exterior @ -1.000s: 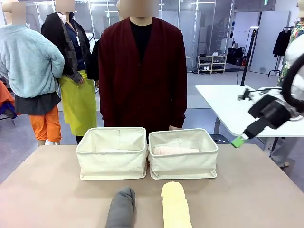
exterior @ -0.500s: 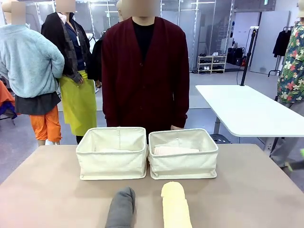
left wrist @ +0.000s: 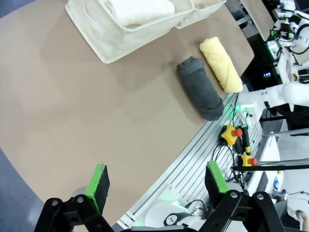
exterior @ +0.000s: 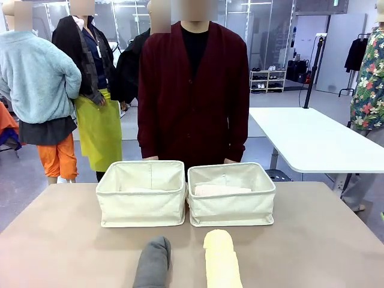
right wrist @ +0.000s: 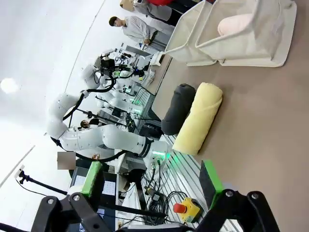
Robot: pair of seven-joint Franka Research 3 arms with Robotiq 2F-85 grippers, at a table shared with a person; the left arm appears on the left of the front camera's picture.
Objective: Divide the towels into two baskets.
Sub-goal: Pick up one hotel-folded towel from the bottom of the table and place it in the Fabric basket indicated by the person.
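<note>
halfway, i'd say: white towel (left wrist: pixel 140 9) in left basket (exterior: pixel 143 210), pink towel (exterior: pixel 221 190) in right basket (exterior: pixel 233 210), grey towel (exterior: pixel 153 264) and yellow towel (exterior: pixel 221 261) loose on the counter (exterior: pixel 312 240), left tool (left wrist: pixel 157 180) and right tool (right wrist: pixel 150 178) agape, empty; next, grab one roll.

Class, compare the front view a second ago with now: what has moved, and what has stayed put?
The right gripper, open and empty, pulled back out to the right. The person shifted slightly to the picture's right. Both baskets, the grey towel and the yellow towel stayed put.
</note>
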